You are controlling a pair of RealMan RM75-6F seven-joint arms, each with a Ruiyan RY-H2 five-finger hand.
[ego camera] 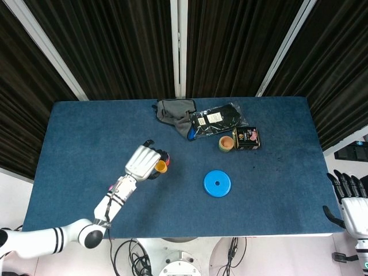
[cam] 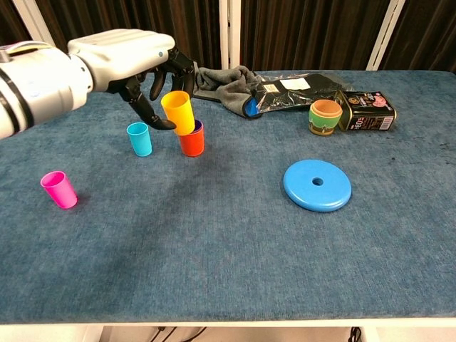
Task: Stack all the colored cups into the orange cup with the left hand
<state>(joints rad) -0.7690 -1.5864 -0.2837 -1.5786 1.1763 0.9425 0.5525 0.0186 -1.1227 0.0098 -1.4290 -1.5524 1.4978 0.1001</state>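
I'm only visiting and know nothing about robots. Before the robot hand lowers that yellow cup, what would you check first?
1. Left robot hand has a grip on the yellow cup: ok.
2. Yellow cup is upright for dropping in: not ok, it is tilted.
3. Yellow cup's base is centred over the orange cup: not ok, it is off to one side of the mouth.
4. Orange cup stands upright on the table: ok.
5. Cyan cup and pink cup are upright and waiting their turn: ok, though the cyan one stands close to the fingers.
6. Right robot hand is out of the way, off the table's edge: ok.
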